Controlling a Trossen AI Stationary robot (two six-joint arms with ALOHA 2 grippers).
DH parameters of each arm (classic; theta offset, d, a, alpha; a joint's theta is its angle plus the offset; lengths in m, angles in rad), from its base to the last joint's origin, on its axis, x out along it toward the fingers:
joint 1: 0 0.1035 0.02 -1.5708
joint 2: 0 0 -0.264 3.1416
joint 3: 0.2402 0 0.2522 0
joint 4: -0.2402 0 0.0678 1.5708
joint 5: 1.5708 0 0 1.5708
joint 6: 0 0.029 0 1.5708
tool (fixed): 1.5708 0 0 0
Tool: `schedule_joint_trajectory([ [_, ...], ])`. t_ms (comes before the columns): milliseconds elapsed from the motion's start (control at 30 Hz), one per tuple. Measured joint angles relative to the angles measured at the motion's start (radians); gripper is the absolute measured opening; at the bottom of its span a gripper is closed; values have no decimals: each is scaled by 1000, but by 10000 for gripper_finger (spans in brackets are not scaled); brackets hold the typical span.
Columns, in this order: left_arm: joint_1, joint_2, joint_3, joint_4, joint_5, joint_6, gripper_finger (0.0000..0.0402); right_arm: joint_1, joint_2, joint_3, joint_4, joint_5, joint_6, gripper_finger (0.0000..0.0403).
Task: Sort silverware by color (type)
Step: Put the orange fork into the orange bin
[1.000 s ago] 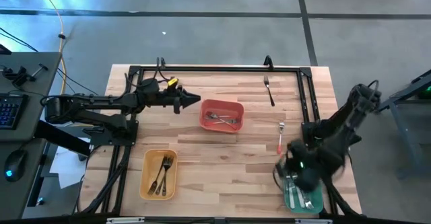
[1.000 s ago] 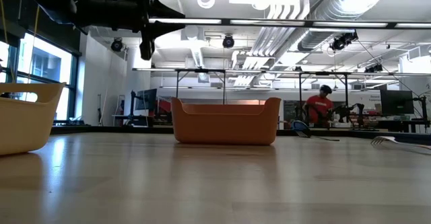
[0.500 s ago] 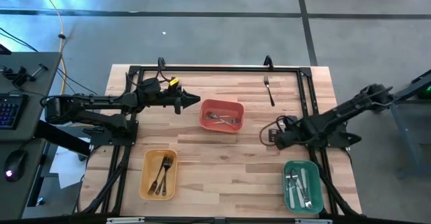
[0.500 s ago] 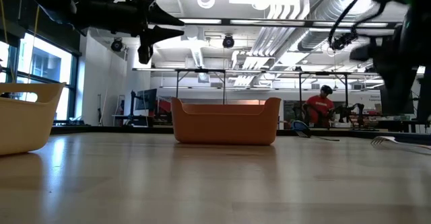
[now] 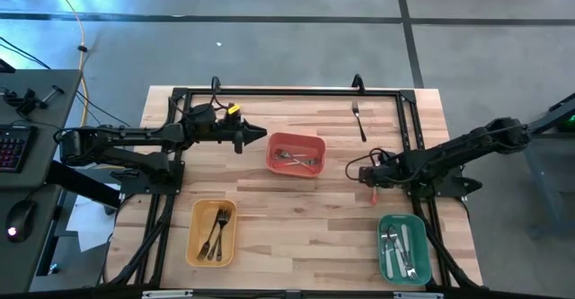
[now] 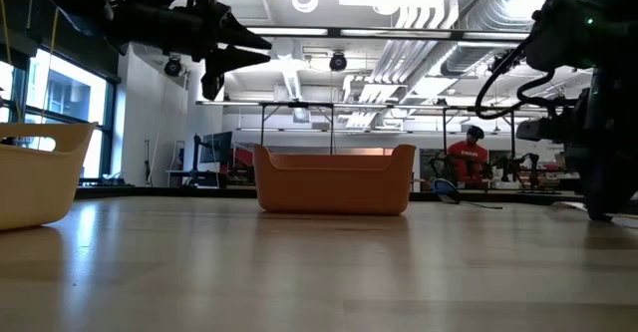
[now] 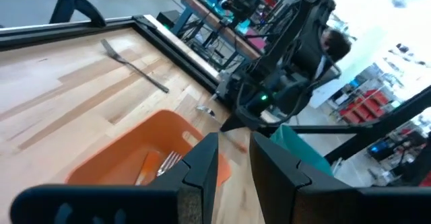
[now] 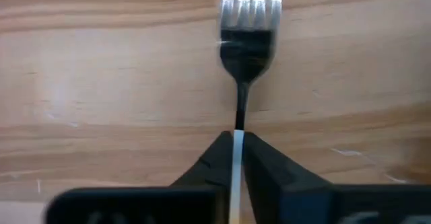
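Note:
My right gripper [image 5: 372,180] [image 8: 236,153] is down at the table near its right edge, shut on a red-handled fork [image 5: 374,196] whose metal head [image 8: 248,9] lies on the wood. My left gripper [image 5: 260,135] [image 7: 234,158] hangs in the air just left of the red bin [image 5: 295,153], narrowly open and holding nothing. A dark-handled fork [image 5: 358,121] lies flat near the far edge. Forks lie in the red bin, dark ones in the yellow bin [image 5: 213,232], silver utensils in the green bin [image 5: 402,247]. My right gripper pinches the fork between its two fingers [image 8: 259,160] at the thin neck just behind the head [image 8: 240,116], where the handle starts. The fingers come from above and lie across the fork. It lies flat on the table, head pointing toward the far edge.
A black metal frame [image 5: 287,92] runs along the far, left and right sides of the wooden table. The red bin [image 6: 334,179] stands mid-table, the yellow bin [image 6: 35,172] near the near-left corner. A person in red [image 6: 469,158] is far off in the room behind.
My right arm has swung from above the green bin at the near right corner toward the far edge, to the red-handled fork, and has come down over it. The fork has stayed where it lay.

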Motion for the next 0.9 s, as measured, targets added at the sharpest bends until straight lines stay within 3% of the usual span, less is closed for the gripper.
schedule_joint_trajectory([
  [367,-2,-15,-66,7,-13,50,61,-47,3,140,4,40,-344,2],
  [600,-2,-86,-137,82,-17,57,14,-108,16,374,-34,118,-649,0],
  [900,-2,-170,-209,89,-80,50,1,-254,318,756,-33,83,-1278,0],
])
